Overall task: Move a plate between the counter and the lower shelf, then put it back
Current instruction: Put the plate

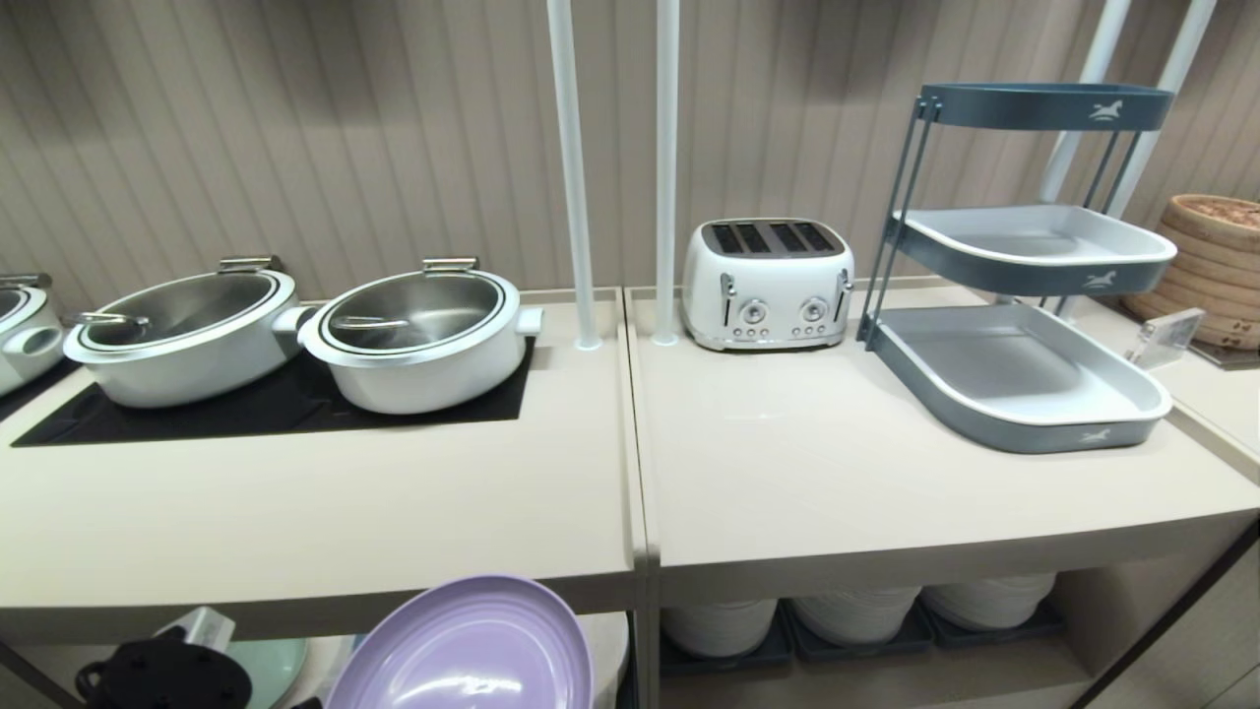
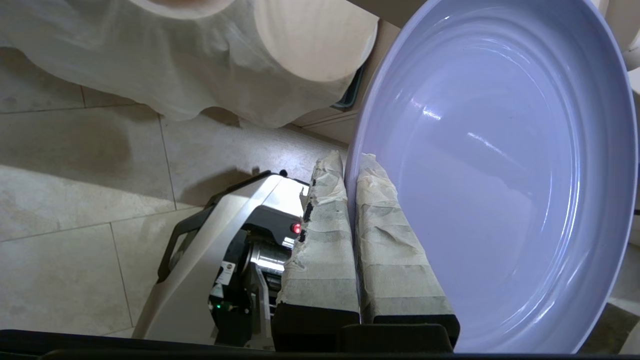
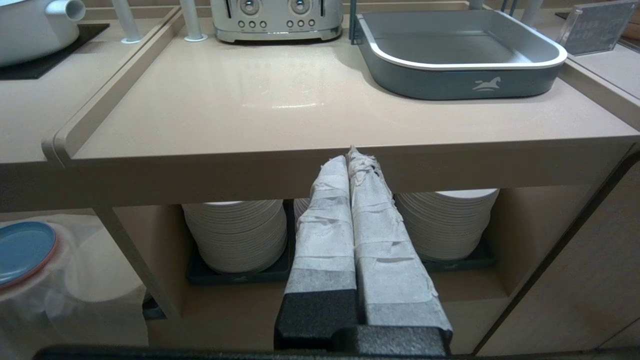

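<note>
While gripped: the plate (image 2: 495, 165) hangs tilted at 6 o'clock below the counter (image 1: 295, 512) edge.
Left gripper (image 2: 351, 165): jaws clamped on plate rim.
Right gripper (image 3: 356, 160): jaws closed, empty, facing white plate stacks (image 3: 235, 225).

Three pots (image 1: 413, 340), one toaster (image 1: 768, 284)

Soft, even indoor light is filling the scene from above. White glare streaks are showing on the plate (image 2: 500, 165), and a sheen is lying on the worktop (image 3: 295, 100). Straight edges are bowing toward the head view's corners.
</note>
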Controlling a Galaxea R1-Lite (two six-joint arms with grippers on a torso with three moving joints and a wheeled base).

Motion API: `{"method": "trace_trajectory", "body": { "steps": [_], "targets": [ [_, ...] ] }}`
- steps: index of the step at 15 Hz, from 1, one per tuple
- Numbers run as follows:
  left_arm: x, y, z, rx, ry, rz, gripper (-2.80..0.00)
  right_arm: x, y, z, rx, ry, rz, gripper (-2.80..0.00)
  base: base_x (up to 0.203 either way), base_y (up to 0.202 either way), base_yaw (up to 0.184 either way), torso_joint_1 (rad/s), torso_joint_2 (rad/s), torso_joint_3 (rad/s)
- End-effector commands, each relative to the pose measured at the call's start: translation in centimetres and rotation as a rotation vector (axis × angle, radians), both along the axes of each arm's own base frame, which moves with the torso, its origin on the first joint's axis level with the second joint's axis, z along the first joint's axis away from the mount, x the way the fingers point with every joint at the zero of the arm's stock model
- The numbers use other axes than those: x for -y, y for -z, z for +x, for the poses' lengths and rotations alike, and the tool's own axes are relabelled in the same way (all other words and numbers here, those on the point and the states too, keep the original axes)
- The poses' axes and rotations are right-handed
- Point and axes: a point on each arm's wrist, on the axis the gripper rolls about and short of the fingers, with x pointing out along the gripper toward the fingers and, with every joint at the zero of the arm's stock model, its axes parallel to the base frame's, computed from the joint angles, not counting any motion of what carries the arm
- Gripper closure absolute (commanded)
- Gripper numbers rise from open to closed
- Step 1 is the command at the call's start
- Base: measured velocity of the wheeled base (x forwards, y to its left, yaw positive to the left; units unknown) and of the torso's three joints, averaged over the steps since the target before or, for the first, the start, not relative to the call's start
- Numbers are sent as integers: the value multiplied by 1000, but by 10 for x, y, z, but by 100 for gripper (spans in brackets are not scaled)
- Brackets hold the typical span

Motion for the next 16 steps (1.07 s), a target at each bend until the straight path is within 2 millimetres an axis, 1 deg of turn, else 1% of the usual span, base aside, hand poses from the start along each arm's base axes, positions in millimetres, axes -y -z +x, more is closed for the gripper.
{"method": "trace_trajectory", "body": {
  "steps": [1,16],
  "targets": [
    [0,0,0,2,-5,-4,0,0,0,0,0,-1,0,0,0,0,0,0,0,0],
    [1,0,0,-9,-9,-29,0,0,0,0,0,-1,0,0,0,0,0,0,0,0]
  ]
}}
